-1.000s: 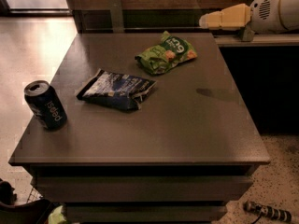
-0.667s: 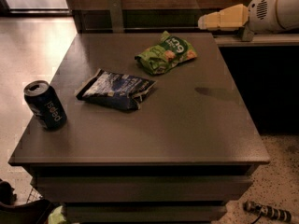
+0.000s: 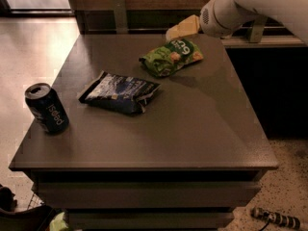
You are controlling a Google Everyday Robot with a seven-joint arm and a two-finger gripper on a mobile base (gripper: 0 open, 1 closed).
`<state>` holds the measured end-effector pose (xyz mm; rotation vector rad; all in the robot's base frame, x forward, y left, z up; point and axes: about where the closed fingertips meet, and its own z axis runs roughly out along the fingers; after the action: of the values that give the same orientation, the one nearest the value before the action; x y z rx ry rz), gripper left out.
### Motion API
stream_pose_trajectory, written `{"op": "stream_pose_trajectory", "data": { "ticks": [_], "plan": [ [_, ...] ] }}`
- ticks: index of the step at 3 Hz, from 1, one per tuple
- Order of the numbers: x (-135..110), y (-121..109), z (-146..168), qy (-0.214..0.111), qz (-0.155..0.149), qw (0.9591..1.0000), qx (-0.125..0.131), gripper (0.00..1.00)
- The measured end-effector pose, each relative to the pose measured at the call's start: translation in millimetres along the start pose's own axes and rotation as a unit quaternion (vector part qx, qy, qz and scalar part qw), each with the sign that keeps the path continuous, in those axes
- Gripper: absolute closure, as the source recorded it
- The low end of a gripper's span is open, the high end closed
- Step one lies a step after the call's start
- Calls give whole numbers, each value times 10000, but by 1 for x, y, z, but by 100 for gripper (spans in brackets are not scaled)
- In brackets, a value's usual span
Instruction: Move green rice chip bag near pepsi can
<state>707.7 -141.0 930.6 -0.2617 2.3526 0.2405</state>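
The green rice chip bag (image 3: 171, 57) lies flat on the dark table (image 3: 192, 129), toward the far side and a little right of centre. The pepsi can (image 3: 46, 108) stands upright near the table's left edge, far from the bag. My gripper (image 3: 182, 28) comes in from the upper right on a white arm (image 3: 250, 6). It hovers just above and behind the green bag, with its tan fingers pointing left.
A dark blue-and-white snack bag (image 3: 120, 91) lies between the can and the green bag. A low wall with a post (image 3: 120, 13) runs behind the table. A dark counter (image 3: 269, 81) stands to the right. Cables lie on the floor at the lower right (image 3: 274, 218).
My arm has swung in leftward and down, so the gripper now sits close above the green bag's far edge. The bags and the can have not moved.
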Motion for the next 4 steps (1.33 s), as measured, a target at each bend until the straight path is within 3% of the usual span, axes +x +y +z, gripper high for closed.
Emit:
{"op": "stream_pose_trajectory", "data": {
  "ticks": [2,3,4],
  "plan": [
    [-15,23,68,328,445,9980,320,0],
    [-12,16,95,516,888,9931,574,0],
    [-3,1,116,722,1316,9843,926,0]
  ]
}}
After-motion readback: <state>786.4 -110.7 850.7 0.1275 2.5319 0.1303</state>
